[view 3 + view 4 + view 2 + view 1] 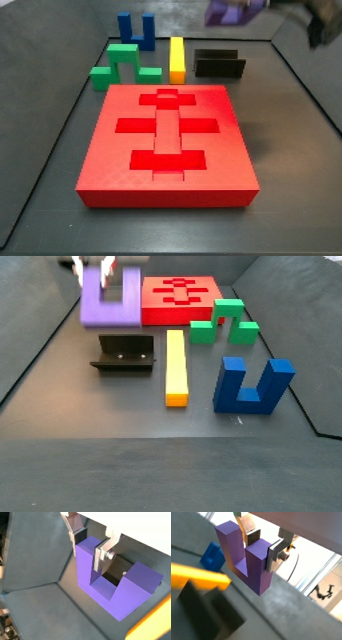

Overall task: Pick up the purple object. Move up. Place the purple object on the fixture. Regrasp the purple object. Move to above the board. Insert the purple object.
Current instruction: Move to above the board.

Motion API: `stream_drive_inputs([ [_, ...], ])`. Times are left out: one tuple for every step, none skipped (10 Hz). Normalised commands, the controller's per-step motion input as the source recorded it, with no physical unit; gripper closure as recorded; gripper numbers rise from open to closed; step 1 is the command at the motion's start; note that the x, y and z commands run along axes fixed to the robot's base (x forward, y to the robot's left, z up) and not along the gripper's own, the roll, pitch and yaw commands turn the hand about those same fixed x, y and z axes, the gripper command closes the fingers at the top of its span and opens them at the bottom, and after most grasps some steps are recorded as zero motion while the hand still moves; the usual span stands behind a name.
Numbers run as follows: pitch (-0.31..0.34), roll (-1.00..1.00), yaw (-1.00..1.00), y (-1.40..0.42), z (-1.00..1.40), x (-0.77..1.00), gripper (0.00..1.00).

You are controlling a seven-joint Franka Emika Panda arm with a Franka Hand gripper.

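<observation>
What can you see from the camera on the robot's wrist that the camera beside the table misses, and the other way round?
Only a wrist view shows the gripper up close: its fingers clamp one prong of the purple object.

Only a side view shows the red board, the green piece and the whole layout.

Both show the purple object held in the air.

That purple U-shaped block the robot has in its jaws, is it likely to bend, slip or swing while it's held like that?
The purple block probably won't bend: it looks solid, with thick prongs. The gripper, raised above the floor, clamps only one prong between its jaws, so the free prong's weight could tilt it. Its flat matte faces should grip the dark pads fairly well.
</observation>
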Motion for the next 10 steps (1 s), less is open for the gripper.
stream_drive_inputs([
  [0.067, -0.03, -0.03, -0.01, 1.40, -0.06, 1.00],
  [0.087, -0.02, -0.02, -0.02, 1.40, -0.06, 1.00],
  [0.087, -0.01, 0.00, -0.01, 1.40, -0.04, 1.00],
  [0.095, -0.02, 0.01, -0.01, 0.69, -0.01, 1.00],
  [0.107, -0.01, 0.03, -0.01, 0.32, 0.02, 1.00],
  [0.080, -1.00, -0.06, -1.40, 0.25, -1.23, 1.00],
  [0.076, -1.00, -0.06, -1.40, 0.24, -1.23, 1.00],
  [0.040, -1.00, -0.05, -1.40, 0.26, -1.34, 1.00],
  [0.037, -1.00, -0.04, -1.40, 0.23, -1.39, 1.00],
  [0.041, -1.00, -0.03, -1.40, 0.24, -1.37, 1.00],
])
